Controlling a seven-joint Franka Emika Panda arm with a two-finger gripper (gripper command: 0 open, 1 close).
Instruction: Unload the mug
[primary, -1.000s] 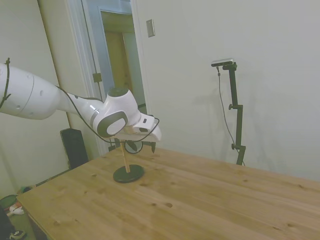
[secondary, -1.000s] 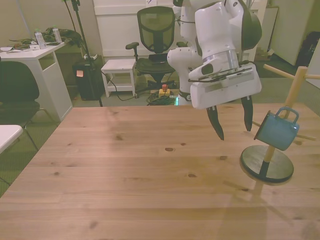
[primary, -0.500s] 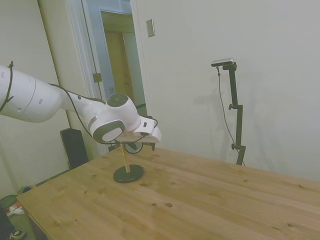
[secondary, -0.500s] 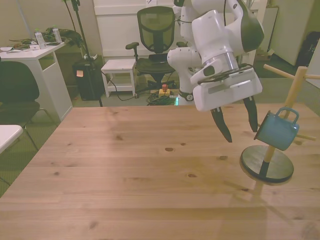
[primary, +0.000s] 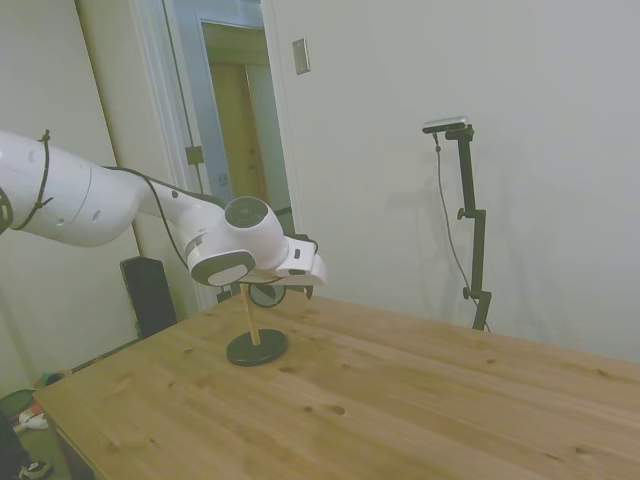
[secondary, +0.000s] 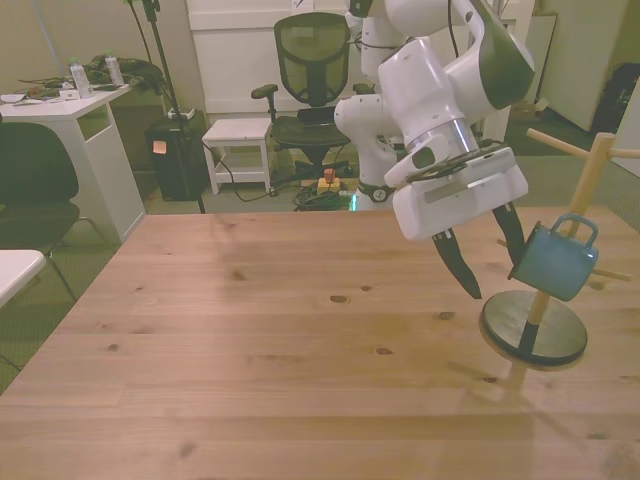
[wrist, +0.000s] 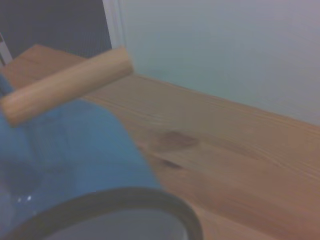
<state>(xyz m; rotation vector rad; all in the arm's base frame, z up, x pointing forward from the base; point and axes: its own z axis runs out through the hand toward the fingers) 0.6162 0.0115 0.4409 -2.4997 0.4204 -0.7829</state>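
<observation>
The mug (secondary: 553, 263) is light blue enamel with a thin dark rim, smooth and slightly glossy. It hangs by its small handle from a lower peg of a wooden rack (secondary: 588, 200) at the front view's right, tilted with its mouth turned toward the gripper. In the wrist view the mug (wrist: 70, 155) fills the lower left close up, blurred, with a round pale wooden peg (wrist: 67, 84) lying across just above its blue wall.

The rack is a slim light-wood post with plain dowel pegs, standing on a flat, round, dark base (secondary: 533, 327).

The gripper (secondary: 490, 258) is a white, boxy unit with two dark, tapered fingers, and they stand apart with nothing between them. One finger is just beside the mug's mouth; contact cannot be told.

The table (secondary: 250, 340) is knotty, planked pine, with a matt finish.

Behind the table stand a black mesh office chair (secondary: 312, 65), a small white stool (secondary: 240, 138) and a white desk (secondary: 60, 110). In the side view the arm's white casing (primary: 240, 250) hides most of the rack and mug.
</observation>
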